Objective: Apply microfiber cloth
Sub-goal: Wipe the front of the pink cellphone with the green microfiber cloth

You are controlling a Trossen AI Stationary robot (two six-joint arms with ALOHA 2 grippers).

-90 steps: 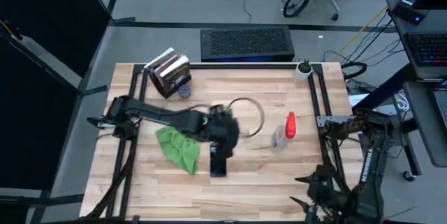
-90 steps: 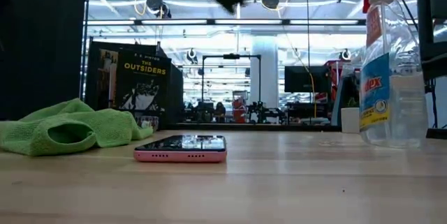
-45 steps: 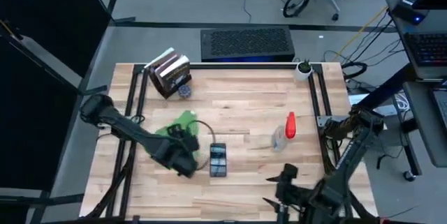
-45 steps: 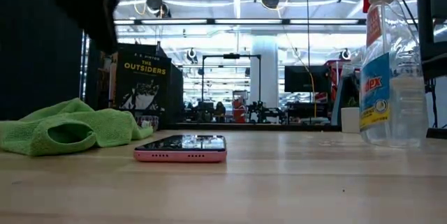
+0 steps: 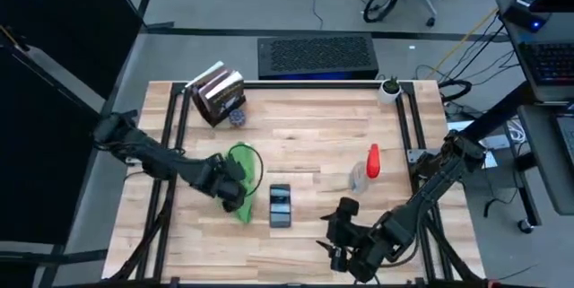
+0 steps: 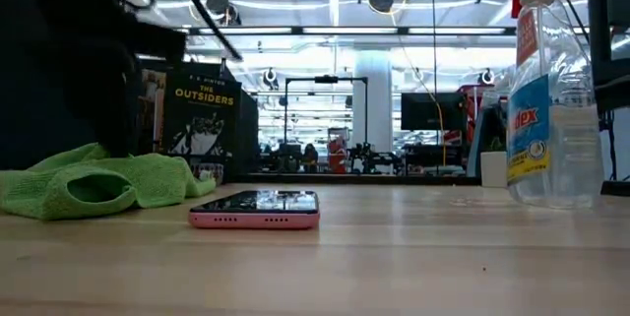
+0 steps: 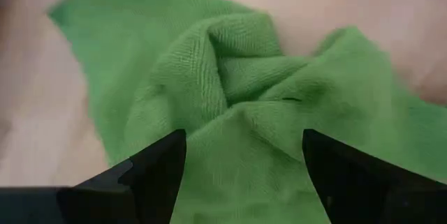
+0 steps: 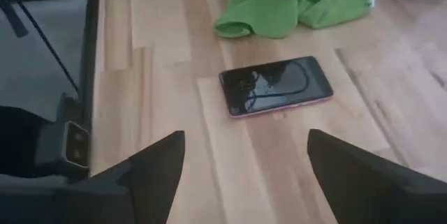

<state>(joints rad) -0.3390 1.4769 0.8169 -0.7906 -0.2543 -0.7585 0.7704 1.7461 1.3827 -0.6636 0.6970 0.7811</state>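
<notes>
Green microfiber cloth (image 5: 239, 183): bunched in soft folds on the wooden surface (image 5: 305, 122), on its left half, just beside the phone.

Left gripper (image 5: 230, 186): directly over the cloth. In the left wrist view its two dark fingers (image 7: 150, 172) stand apart, the crumpled fabric filling the space between and beyond them; whether the tips press into the fabric cannot be told. In the low view the dark arm comes down at the cloth's far side.

Phone (image 5: 280, 205): dark screen up, pink edge seen in the low view, lying flat just right of the cloth, apart from it by a narrow strip of wood.

Right gripper (image 5: 339, 234): near the front edge of the surface, to the right of the phone and well apart from the cloth. Its fingers (image 8: 150, 168) are spread wide, nothing between them; its wrist view looks across the phone toward the cloth.

Spray bottle (image 5: 366, 170): clear body, red trigger head, standing upright on the right half; holds a clear liquid as seen in the low view.

Books (image 5: 218, 93): small stack at the far left corner, one cover reading "The Outsiders".

Small white pot (image 5: 390, 89): far right corner, holds a green plant.
</notes>
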